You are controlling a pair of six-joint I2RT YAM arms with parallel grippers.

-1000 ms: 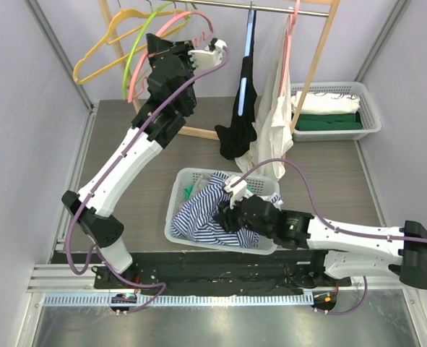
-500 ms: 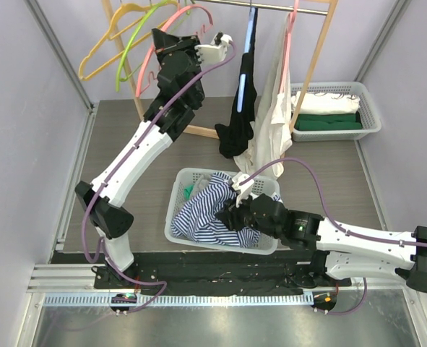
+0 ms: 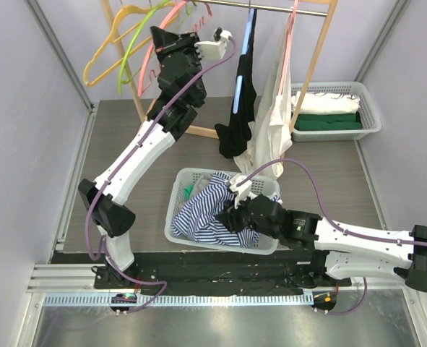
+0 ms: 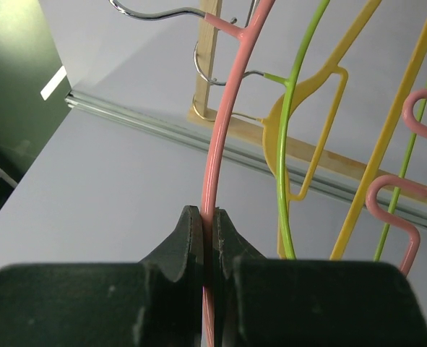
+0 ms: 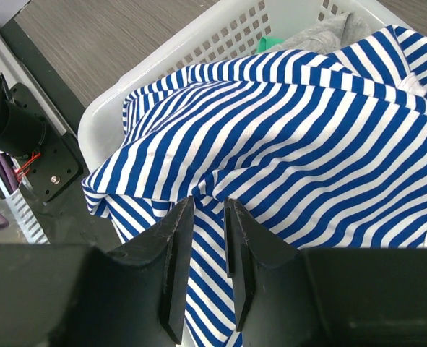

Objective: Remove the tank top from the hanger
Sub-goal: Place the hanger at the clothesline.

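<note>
Right gripper (image 5: 208, 206): jaws stand narrowly apart, tips lowered onto the striped tank top (image 5: 292, 144). A fold of the blue-and-white cloth shows through the gap; whether it is pinched cannot be determined. The tank top lies crumpled in a white lattice basket (image 5: 220, 32), inside its near rim. Green cloth (image 5: 274, 43) and grey cloth (image 5: 321, 32) show beneath it at the far side. Dark wood-grain table (image 5: 105, 43) beyond. Black bracket (image 5: 25, 137) at left.

No legible text, label, brand, number or sign in any of the views.
</note>
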